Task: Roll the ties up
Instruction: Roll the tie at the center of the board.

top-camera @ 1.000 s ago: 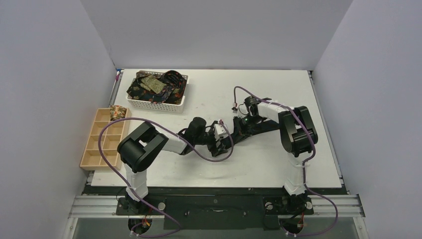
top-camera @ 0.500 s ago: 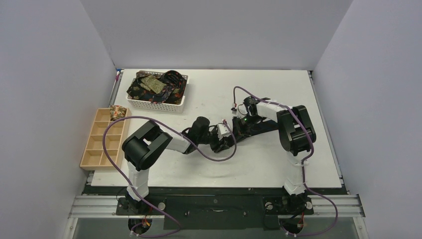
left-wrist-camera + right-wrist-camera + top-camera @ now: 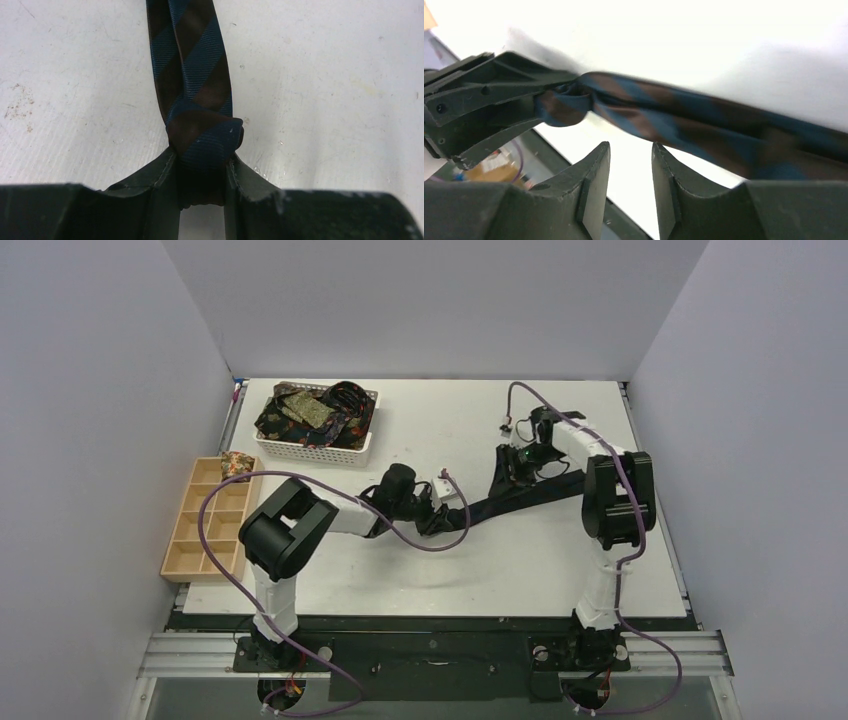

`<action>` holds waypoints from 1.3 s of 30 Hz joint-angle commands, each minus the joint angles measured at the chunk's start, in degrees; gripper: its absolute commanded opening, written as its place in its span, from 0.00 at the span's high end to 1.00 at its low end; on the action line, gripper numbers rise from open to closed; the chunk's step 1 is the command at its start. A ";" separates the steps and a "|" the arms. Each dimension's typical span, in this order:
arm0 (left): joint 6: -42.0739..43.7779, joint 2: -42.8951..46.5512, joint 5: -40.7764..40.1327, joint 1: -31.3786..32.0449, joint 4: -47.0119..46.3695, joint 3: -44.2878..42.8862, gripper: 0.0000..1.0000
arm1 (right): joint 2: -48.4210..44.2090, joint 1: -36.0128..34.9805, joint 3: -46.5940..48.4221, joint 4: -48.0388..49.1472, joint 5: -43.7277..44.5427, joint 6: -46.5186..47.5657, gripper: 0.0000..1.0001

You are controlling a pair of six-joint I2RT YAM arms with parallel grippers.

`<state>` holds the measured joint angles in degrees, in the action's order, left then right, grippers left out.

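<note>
- the striped tie stretches slantwise across the middle of the table, barring a low pass there.
- the white basket fills the far left corner, and the wooden tray lines the left edge.
- open room lies at the far middle and near right.

White table: lattice basket far left, wooden tray left edge, striped tie across middle.

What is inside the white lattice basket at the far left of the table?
A heap of ties fills the white basket, dark fabric with gold and green patterns, piled up to the rim. Whatever lies under the top layer is covered, so their number cannot be told.
</note>
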<state>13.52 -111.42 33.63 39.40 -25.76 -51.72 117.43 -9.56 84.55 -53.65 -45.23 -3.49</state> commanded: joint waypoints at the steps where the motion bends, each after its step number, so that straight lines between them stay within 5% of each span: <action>1: 2.61 -0.38 -0.10 -1.04 12.15 1.04 0.95 | -1.32 2.49 4.51 -5.56 7.09 7.61 0.68; 7: 3.31 -1.54 -0.96 -1.06 15.07 -1.47 0.96 | 5.05 3.43 7.06 -5.98 19.21 12.29 0.74; 20: -3.22 8.43 -2.32 -1.06 10.63 1.37 0.97 | 2.68 5.14 -4.62 -5.40 26.45 10.18 0.78; 32: -0.21 6.44 -8.89 1.70 14.24 0.71 0.98 | -3.58 5.90 1.08 -8.54 8.24 12.07 0.75; 39: 0.77 2.30 -15.89 4.68 22.05 -3.42 1.00 | -7.04 -3.49 -4.47 0.84 -4.62 1.11 0.59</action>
<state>12.88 -105.91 23.53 42.96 -11.31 -53.30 115.02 -7.42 83.33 -60.45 -41.10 4.71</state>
